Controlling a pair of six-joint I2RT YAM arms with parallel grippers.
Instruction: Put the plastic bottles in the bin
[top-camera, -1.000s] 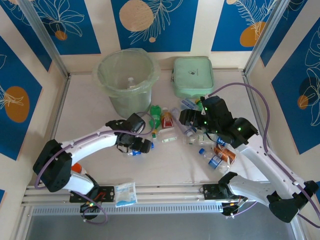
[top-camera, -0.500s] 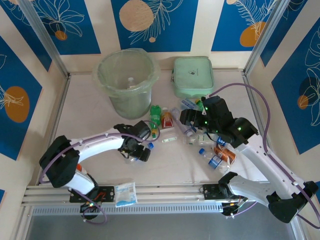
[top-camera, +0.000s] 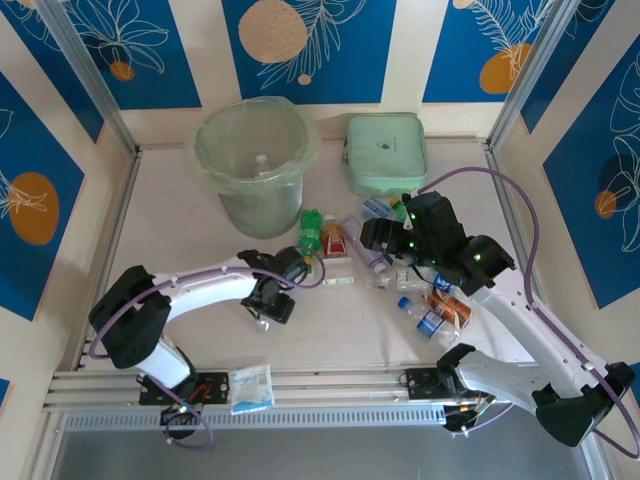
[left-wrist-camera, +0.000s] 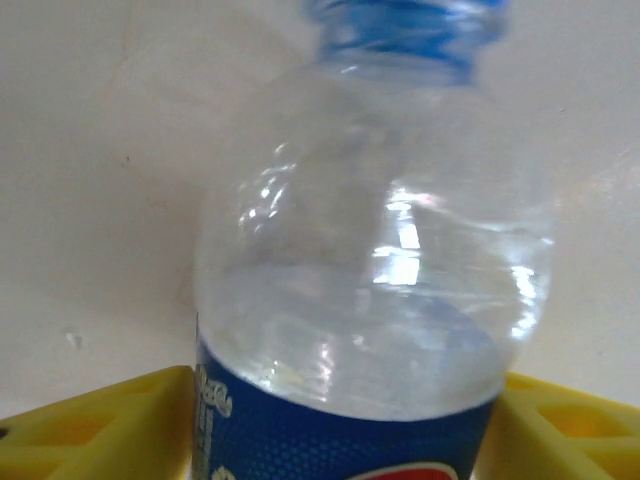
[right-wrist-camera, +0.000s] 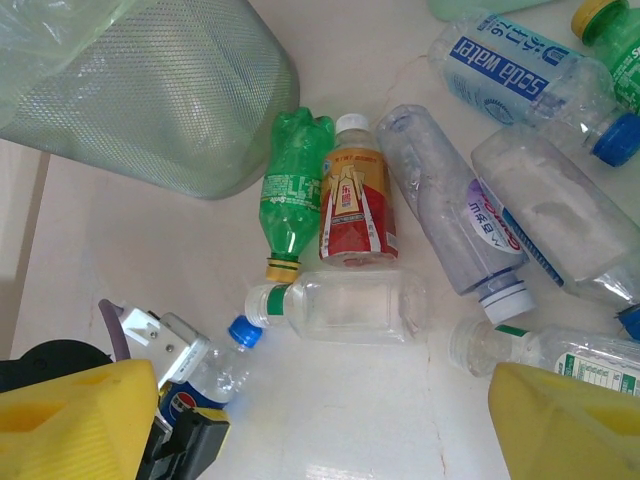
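Left of centre, a blue-capped bottle (left-wrist-camera: 370, 300) sits pinched, short of the bin (top-camera: 250, 200).
At its label the left gripper (top-camera: 270, 303) squeezes it; likely light, slick and crushable, best held mid-body, gently. Further right, loose bottles (right-wrist-camera: 350, 205) lie beneath the right gripper (right-wrist-camera: 320, 422), fingers spread wide.

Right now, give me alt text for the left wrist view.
Close up, a clear bottle with blue cap and dark-blue label sits gripped between the left pincer's yellow fingers, pale table behind it.
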